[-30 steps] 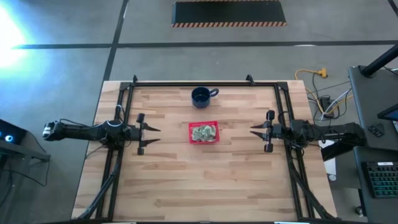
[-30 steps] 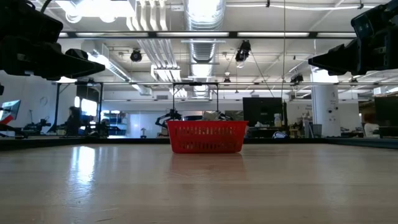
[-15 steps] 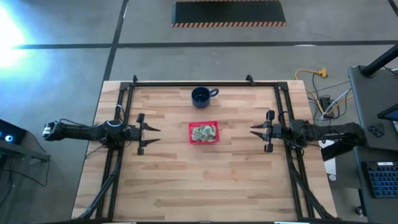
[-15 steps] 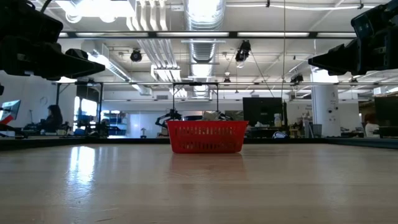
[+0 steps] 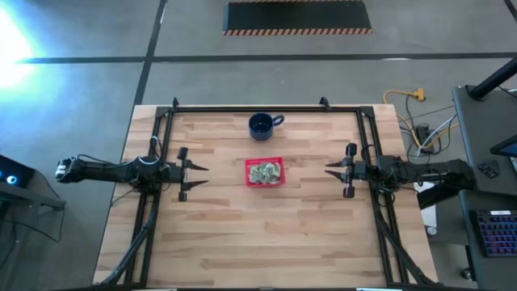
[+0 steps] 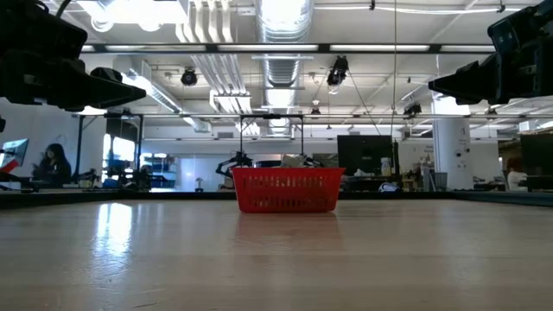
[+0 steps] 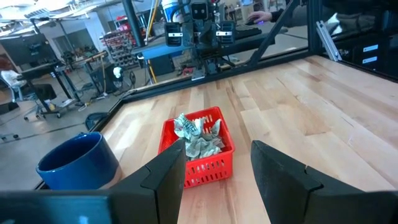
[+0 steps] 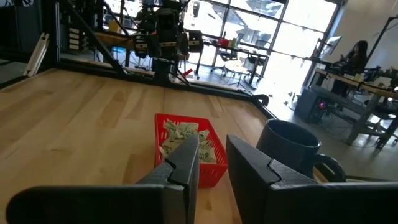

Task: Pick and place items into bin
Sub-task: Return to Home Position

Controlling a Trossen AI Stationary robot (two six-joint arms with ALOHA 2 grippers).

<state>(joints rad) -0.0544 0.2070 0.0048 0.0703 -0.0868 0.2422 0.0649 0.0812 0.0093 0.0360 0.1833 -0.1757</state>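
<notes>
Items (image 5: 264,172) are seen heaped in the red bin (image 5: 249,171), set squarely between the 2 arms, neither nearer. Left gripper (image 5: 206,175) and right gripper (image 5: 327,173) are held well apart from it, the left part open, the right nearly shut, nothing carried. Against 1 second ago, nothing on the table (image 5: 242,234) is found shifted.

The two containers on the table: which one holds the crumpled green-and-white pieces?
The red bin, in the middle of the table, holds the pieces; the dark blue mug, nearer the far edge, shows none.

One bin (image 6: 288,194), one mug (image 5: 260,125)
</notes>
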